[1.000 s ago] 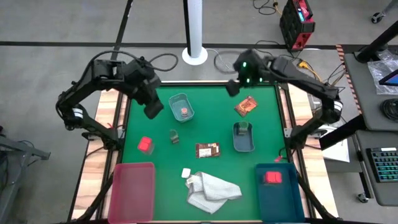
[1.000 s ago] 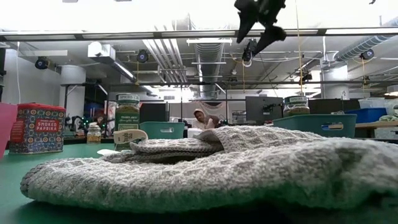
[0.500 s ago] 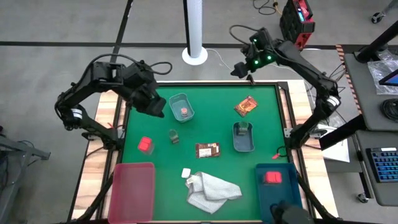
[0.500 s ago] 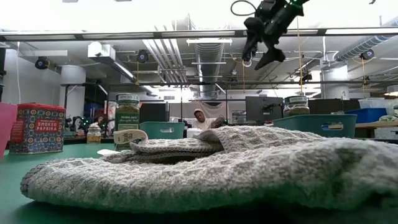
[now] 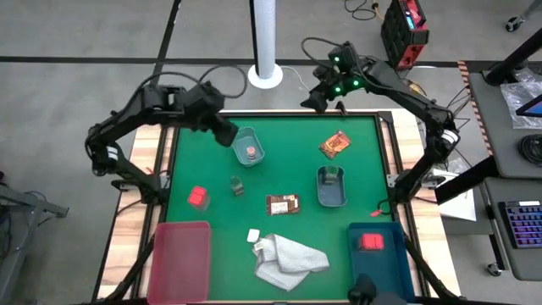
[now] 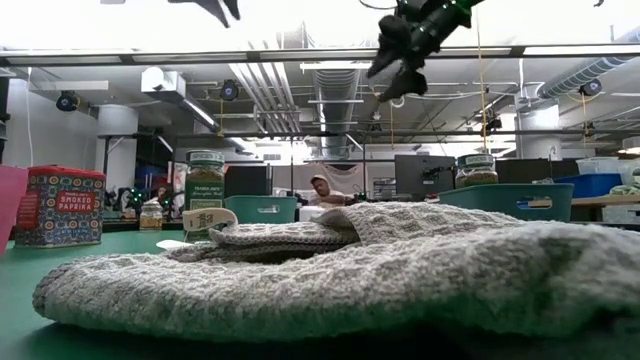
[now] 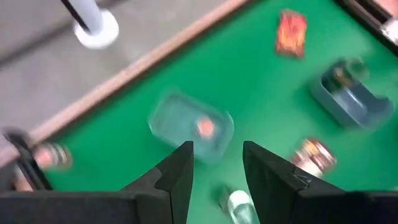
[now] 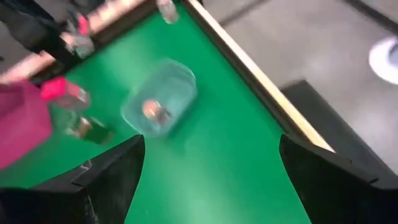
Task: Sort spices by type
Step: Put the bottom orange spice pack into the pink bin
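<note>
Sorting half done; left gripper (image 5: 227,135), part-open and empty, hovers beside the pale tray (image 5: 246,146) holding a pink-topped jar (image 5: 251,152), upper centre; right gripper (image 5: 315,99), wide open, top edge; next pick probably the green jar (image 5: 237,185) mid-worktop.

We counted two red blocks (image 5: 197,197) (image 5: 371,241), two packets (image 5: 334,145) (image 5: 282,204) and two green jars (image 5: 237,185) (image 5: 331,174). We saw two pink-topped jars (image 5: 251,153) and two pale trays (image 5: 246,146) (image 5: 330,188).

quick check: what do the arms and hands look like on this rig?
Two black jointed arms. The left hand has two flat, dark, angular fingers. The right hand sits below a wrist with green lights, and a black cable loops over that arm. Both bases sit at the table's wooden side edges.
</note>
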